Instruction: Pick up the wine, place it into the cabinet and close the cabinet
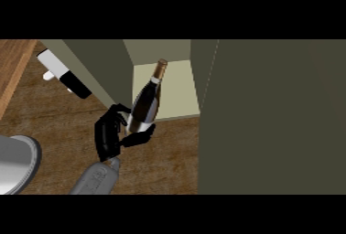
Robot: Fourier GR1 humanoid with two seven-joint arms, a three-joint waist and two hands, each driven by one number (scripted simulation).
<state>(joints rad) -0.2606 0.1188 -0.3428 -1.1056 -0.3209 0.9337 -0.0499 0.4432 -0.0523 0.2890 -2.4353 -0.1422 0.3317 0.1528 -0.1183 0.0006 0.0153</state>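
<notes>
The wine bottle (pixel 147 98) is dark with a pale label and a brown neck. It leans with its neck pointing into the open cabinet, over the pale shelf (pixel 179 91). My left hand (pixel 109 132) is shut on the bottle's lower end, fingers on its left side and thumb (pixel 138 137) under its base. The bottle's base is at the shelf's front edge, above the wooden counter (pixel 162 160). The cabinet door (pixel 94 68) stands open to the right of the opening. My right hand does not show.
A broad olive cabinet face (pixel 270 114) fills the right side. A black and white bar-shaped thing (pixel 64 75) sits left of the cabinet. A grey round dish (pixel 15 164) lies at the lower left edge.
</notes>
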